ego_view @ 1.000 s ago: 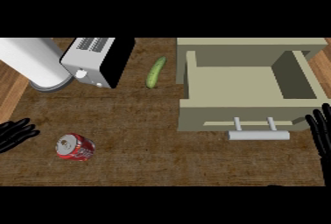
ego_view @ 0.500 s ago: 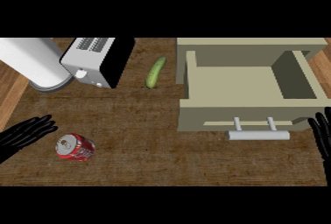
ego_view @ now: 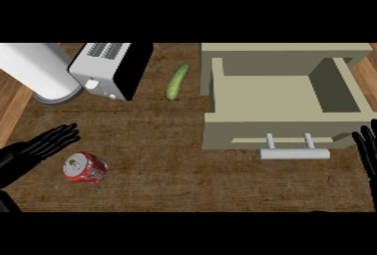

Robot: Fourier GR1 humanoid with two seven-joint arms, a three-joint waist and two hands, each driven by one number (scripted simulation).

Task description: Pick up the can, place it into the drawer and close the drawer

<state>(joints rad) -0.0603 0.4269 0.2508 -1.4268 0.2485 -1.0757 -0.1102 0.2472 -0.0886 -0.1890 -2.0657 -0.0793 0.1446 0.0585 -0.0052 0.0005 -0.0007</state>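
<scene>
A red can (ego_view: 84, 168) stands upright on the dark wooden counter at the lower left, its silver top facing up. My left hand (ego_view: 35, 149) is open just left of and above the can, fingers stretched toward the upper right, not touching it. The beige drawer (ego_view: 284, 101) stands pulled open at the right, its inside bare, with a pale bar handle (ego_view: 294, 153) at its front. My right hand (ego_view: 366, 151) shows at the right edge beside the drawer's front, fingers straight and pointing up.
A white and black toaster (ego_view: 112, 67) stands at the upper left, with a white cylinder (ego_view: 35, 71) beside it. A green cucumber (ego_view: 177, 82) lies between the toaster and the drawer.
My left hand has moved in from the left edge toward the can, up and to the right. The right hand, the can and the drawer have stayed put.
</scene>
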